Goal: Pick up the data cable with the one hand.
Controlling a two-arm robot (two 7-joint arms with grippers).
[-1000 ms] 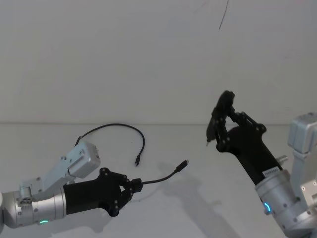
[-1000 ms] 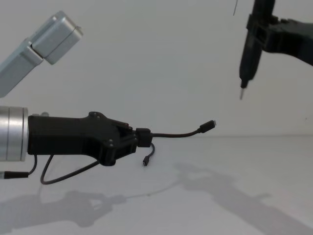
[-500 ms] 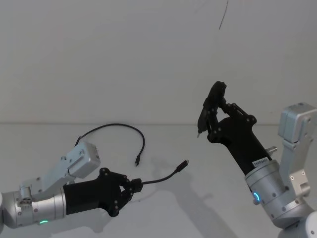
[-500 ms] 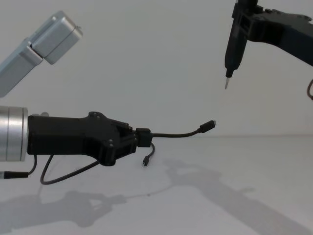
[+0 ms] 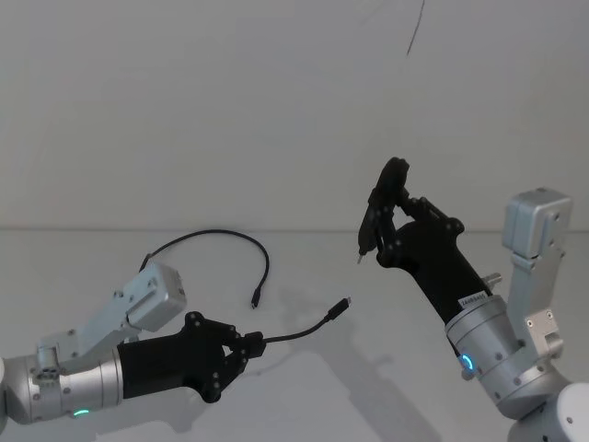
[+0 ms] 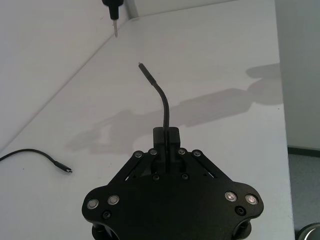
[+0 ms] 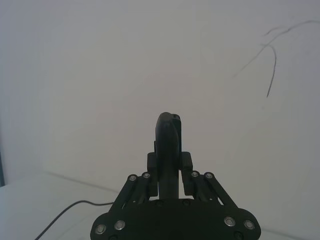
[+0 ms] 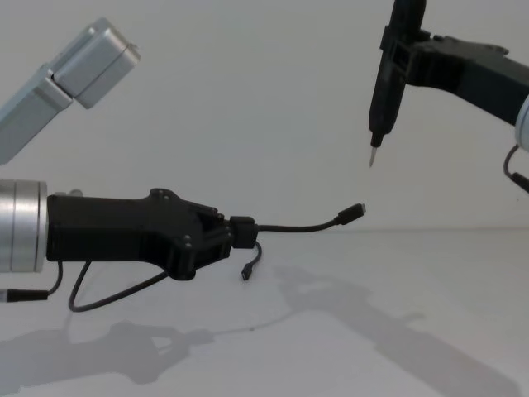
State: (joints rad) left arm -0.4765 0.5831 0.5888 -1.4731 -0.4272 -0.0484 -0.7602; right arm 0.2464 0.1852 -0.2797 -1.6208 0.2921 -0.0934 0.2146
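White table (image 5: 304,405) under everything. My left gripper (image 5: 248,348) sits low over it on my left side, clamped on the data cable (image 5: 221,232) a bit back from one plug, which sticks out in the air. The rest loops behind. My right gripper (image 5: 388,219) is up high, gripping a pen-shaped tool (image 5: 377,210), tip down.

Bare white wall (image 5: 184,110) behind a plain white tabletop (image 5: 396,387), evenly lit.

The wall is smooth and unadorned apart from a thin, dark, curved hairline mark (image 5: 415,29) high up. It meets the matte tabletop in one straight seam. Soft-edged grey shadows (image 8: 347,308) lie across the tabletop. In the left wrist view a strip of grey floor (image 6: 304,172) shows past the tabletop's edge, under another pale wall.
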